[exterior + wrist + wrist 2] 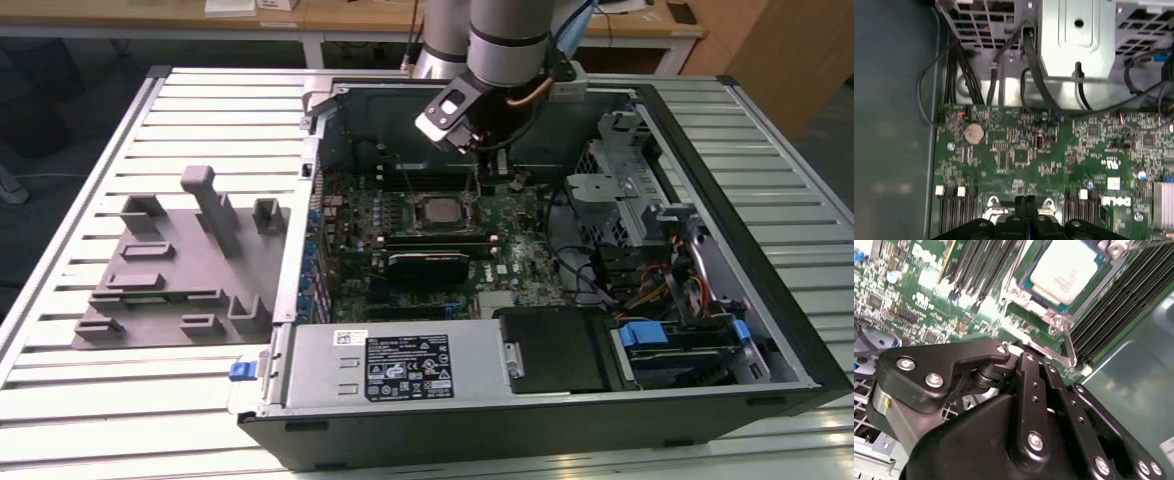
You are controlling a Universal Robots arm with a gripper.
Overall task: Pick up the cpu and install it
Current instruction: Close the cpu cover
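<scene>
- On the silver slatted metal tabletop point(94, 150) lies an open black computer case point(534, 420), and its green motherboard point(521, 225) faces upward.
- Inside this case, the small flat square cpu with a shiny silver-white metal top point(438, 210) sits flat in the socket, near the middle of the motherboard.
- In the second wrist view the cpu point(1064, 270) has a thin metal frame around its edges, and a thin bright metal lever point(1069, 347) stands just beside the socket.
- The black pincer point(481, 160) on the grey robot arm point(507, 30) hangs over the motherboard, near the cpu on its right side in the exterior view, and apart from the chip.
- In the first wrist view the two black fingertips point(1021, 205) are pressed together, with nothing between them.
- At the exterior view's left, a grey plastic fixture with several upright blocks point(174, 270) rests on the tabletop beside the case.
- A silver power supply box with a white label point(387, 365) lies along the near edge of the case.
</scene>
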